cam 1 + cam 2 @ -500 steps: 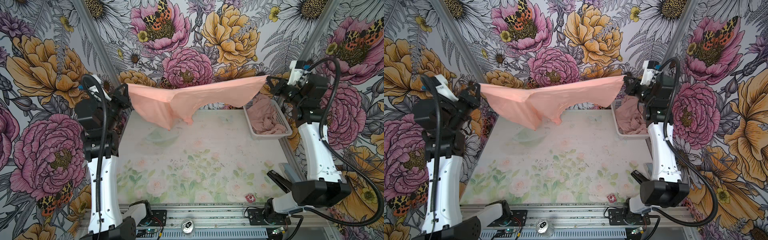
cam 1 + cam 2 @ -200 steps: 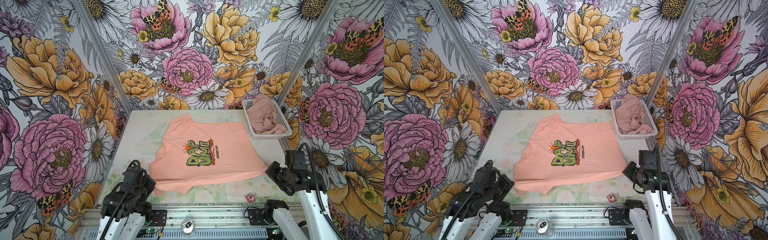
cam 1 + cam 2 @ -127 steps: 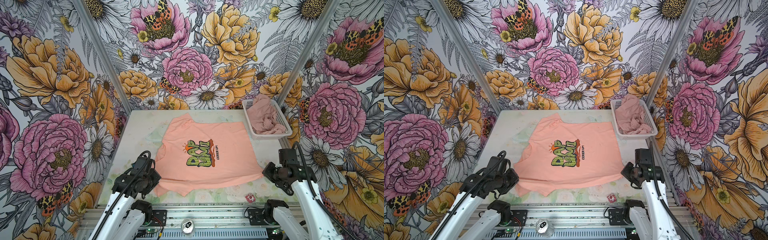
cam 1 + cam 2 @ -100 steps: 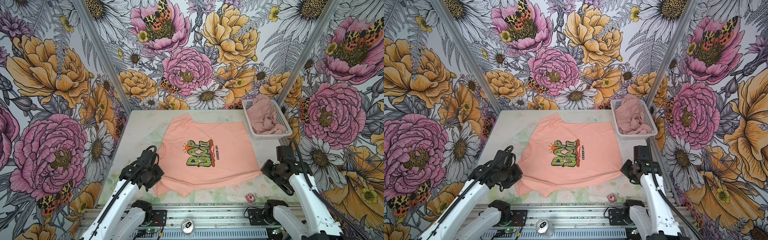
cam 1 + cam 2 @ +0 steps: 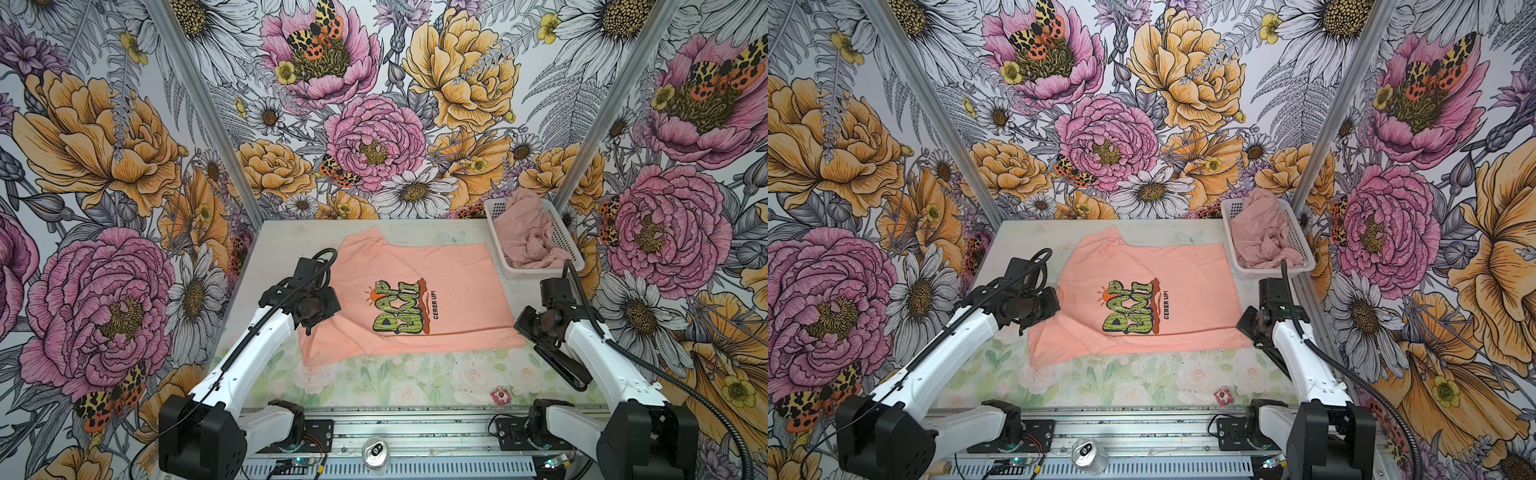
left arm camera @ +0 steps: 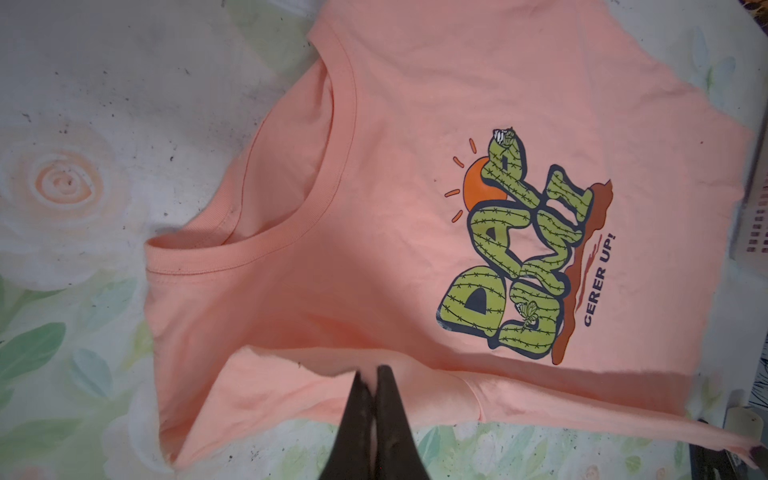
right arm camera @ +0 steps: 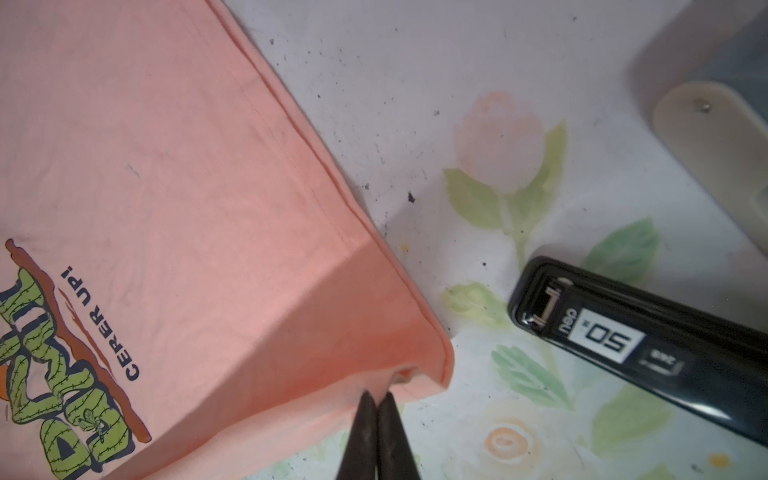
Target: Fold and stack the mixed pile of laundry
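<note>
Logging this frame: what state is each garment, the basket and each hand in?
peach T-shirt: spread flat, graphic up.
basket: upright, one garment inside.
pink garment: crumpled in the basket.
left hand: shut on the peach T-shirt's sleeve end.
right hand: shut on the peach T-shirt's hem corner.

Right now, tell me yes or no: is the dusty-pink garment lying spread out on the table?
No, the dusty-pink garment lies crumpled inside the white basket.

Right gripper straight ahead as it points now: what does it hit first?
The peach T-shirt: the right gripper is shut on its corner, so fabric lies directly ahead; the table is beyond it, probably.
</note>
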You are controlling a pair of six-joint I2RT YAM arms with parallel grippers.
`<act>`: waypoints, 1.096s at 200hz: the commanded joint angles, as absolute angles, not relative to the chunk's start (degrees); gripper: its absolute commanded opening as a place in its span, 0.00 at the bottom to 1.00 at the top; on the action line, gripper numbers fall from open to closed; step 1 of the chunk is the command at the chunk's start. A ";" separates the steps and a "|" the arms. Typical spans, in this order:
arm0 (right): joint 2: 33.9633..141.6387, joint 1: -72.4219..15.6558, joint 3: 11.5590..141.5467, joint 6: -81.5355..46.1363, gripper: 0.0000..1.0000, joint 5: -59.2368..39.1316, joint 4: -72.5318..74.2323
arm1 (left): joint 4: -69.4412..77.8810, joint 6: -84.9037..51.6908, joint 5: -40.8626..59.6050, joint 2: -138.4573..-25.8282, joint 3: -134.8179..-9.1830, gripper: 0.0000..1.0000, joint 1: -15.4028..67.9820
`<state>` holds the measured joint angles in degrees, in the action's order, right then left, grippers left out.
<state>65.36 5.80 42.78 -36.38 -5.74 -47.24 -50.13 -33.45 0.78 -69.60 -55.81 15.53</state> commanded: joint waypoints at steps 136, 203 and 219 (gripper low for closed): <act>68.80 4.94 43.85 -34.33 0.00 -3.74 -42.01 | -40.35 -27.84 -0.04 -77.11 -60.78 0.00 12.75; 74.00 3.78 48.63 -32.64 0.00 -3.76 -40.56 | -39.72 -27.10 0.60 -75.31 -59.30 0.00 9.48; 74.94 3.62 49.70 -32.30 0.00 -3.39 -40.17 | -39.63 -26.83 0.63 -75.88 -59.57 0.00 9.58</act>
<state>73.91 4.05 46.94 -33.45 -4.69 -42.33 -41.54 -28.42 0.82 -76.51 -59.42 9.93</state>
